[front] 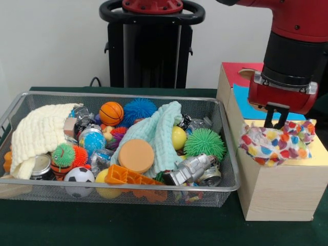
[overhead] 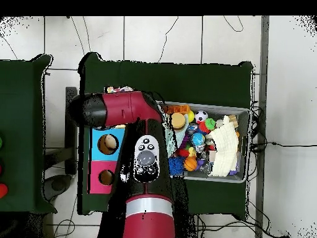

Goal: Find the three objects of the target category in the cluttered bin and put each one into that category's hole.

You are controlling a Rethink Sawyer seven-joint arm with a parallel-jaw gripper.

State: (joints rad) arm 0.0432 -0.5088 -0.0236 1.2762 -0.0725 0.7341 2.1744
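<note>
We see the claw in front view hanging just above the yellow box top, right of the bin in that view. Its two dark fingers point down with a small gap between them, tips just over or touching the dotted cloth; we cannot tell if they grip it or have let go. The cloth lies crumpled directly under the claw, spread across the yellow top. It covers the spot, so we cannot see the hole. Behind the claw sit the blue top and the red top. In the bin, well to the side of the claw, we see a green spiky ball, a mint cloth, an orange disc and a cream cloth. No other dotted pieces show among the clutter. Overhead, the arm hides the claw; a bit of dotted cloth peeks out past it
</note>
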